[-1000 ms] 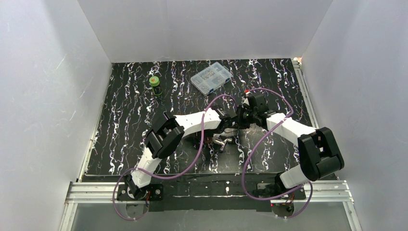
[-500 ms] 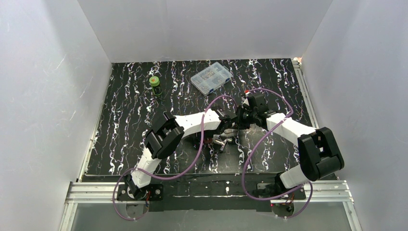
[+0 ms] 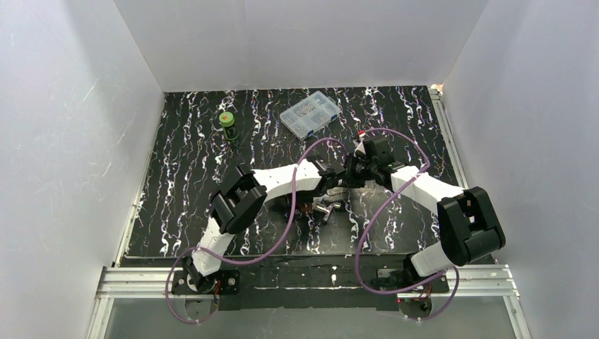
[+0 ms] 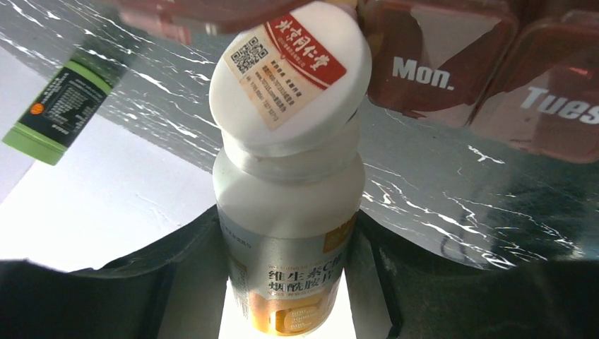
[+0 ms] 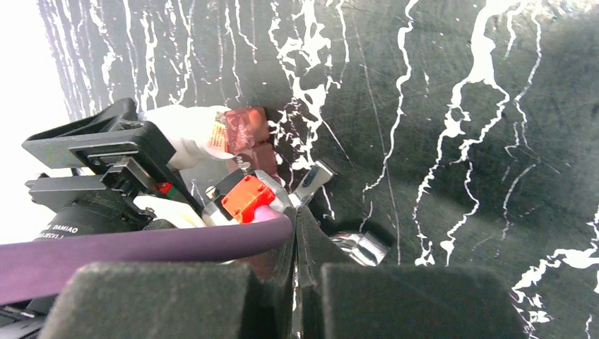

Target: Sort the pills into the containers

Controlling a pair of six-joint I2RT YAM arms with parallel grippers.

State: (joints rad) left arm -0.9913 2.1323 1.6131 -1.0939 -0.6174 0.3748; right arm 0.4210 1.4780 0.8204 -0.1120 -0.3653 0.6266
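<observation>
Pill bottle at the weekly container, mid-worktop (image 3: 185, 176), black with white veining.
Left gripper (image 4: 293, 247): jaws clamped on a smooth white plastic pill bottle (image 4: 286, 212), round flip cap open. Just beyond it lies the pill container (image 4: 438, 63), translucent red-brown, square lids lettered "Mon." and "Tues". Right gripper (image 5: 297, 272): padded jaws together. A shiny metal piece (image 5: 360, 247) lies close by. A green-capped bottle (image 3: 227, 125) and a clear compartment box (image 3: 309, 113) stand near the far edge; the left side is open.

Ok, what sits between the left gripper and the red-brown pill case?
The white pill bottle, held in the left gripper, its cap tilted toward the case; left wrist view.
</observation>
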